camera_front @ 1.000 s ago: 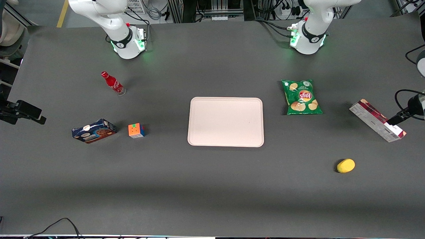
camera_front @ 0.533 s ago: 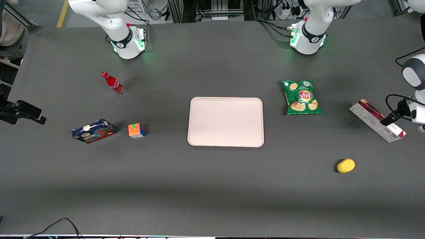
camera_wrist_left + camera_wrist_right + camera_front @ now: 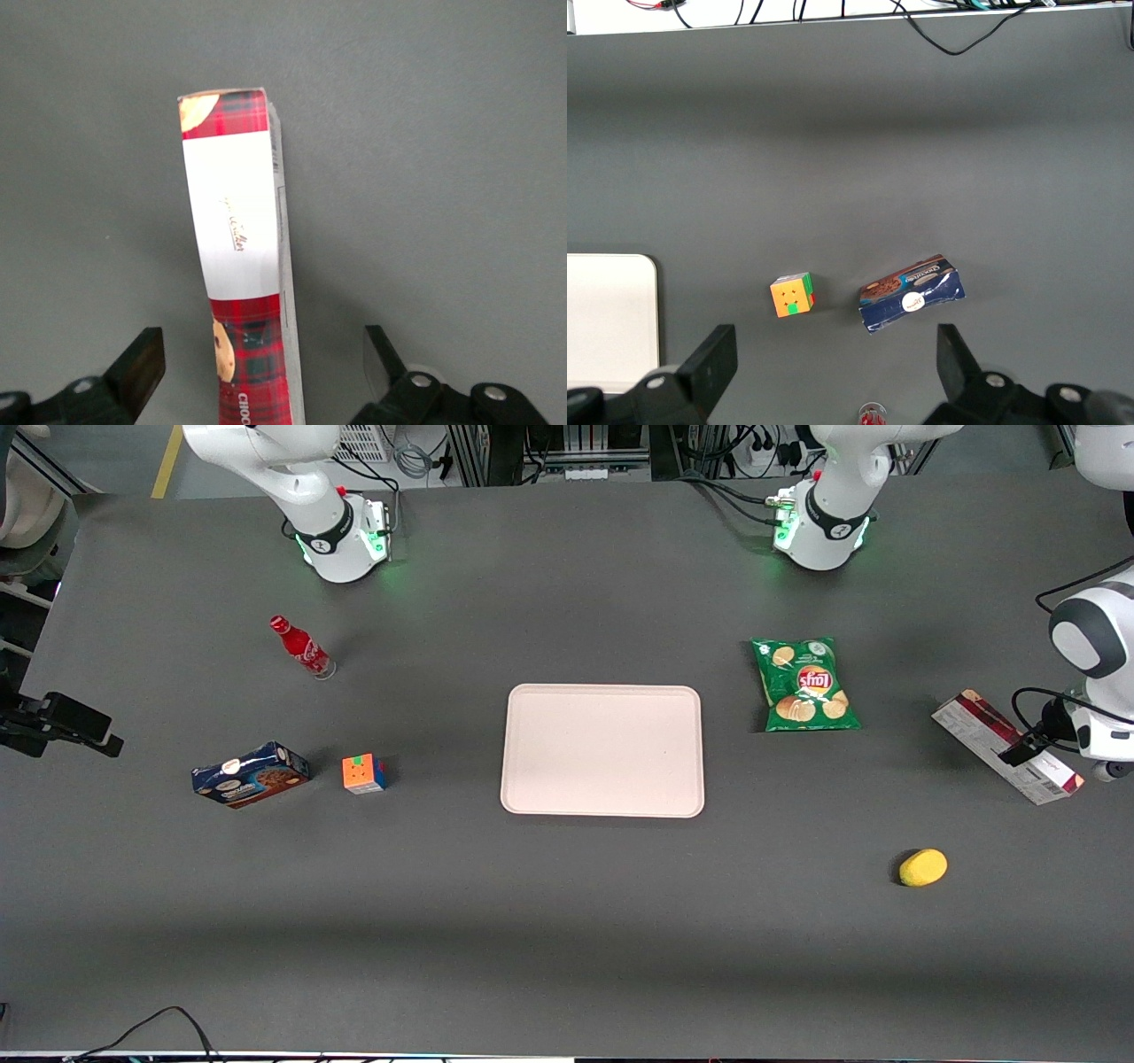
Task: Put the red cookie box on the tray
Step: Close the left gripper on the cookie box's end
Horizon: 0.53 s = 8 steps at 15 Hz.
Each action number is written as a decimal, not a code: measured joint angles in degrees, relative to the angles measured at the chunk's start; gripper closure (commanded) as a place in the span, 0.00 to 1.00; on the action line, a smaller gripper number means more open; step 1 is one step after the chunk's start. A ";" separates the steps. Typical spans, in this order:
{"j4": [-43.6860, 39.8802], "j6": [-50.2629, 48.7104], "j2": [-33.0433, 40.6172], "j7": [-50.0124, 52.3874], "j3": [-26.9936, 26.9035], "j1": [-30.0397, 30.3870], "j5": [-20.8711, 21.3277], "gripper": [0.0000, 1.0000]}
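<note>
The red cookie box (image 3: 974, 731) lies flat on the dark table toward the working arm's end, its grey-white printed side facing the front camera. The left gripper (image 3: 1019, 751) hovers over the box's middle. In the left wrist view the box (image 3: 239, 257) shows its red tartan face with a white band, and the gripper (image 3: 261, 354) is open, one finger (image 3: 142, 363) on each long side with clear gaps to the box. The pale pink tray (image 3: 602, 748) sits empty at the table's centre, well away from the box.
A green chips bag (image 3: 804, 684) lies between tray and box. A yellow lemon (image 3: 923, 867) sits nearer the front camera. Toward the parked arm's end are a colour cube (image 3: 363, 773), a blue cookie box (image 3: 251, 773) and a red soda bottle (image 3: 301, 646).
The left arm has come in from the table's end and its gripper now hangs over the middle of the red cookie box. The box has not moved.
</note>
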<state>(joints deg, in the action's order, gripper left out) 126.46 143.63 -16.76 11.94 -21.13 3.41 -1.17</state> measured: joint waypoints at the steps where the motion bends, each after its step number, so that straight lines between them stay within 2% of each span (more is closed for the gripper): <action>1: 0.01 0.04 -0.51 -0.20 -0.08 0.08 -0.66 0.00; 3: 0.02 0.81 -1.55 -1.80 -0.17 0.19 -2.34 0.03; 4: 0.01 1.21 -2.02 -2.77 -0.21 0.21 -3.19 0.08; 8: 0.01 2.25 -3.07 -4.49 -0.33 0.27 -4.63 0.38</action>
<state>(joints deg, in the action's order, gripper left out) 126.47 145.88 -19.83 7.46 -21.45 3.68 -5.80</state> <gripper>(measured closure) 0.115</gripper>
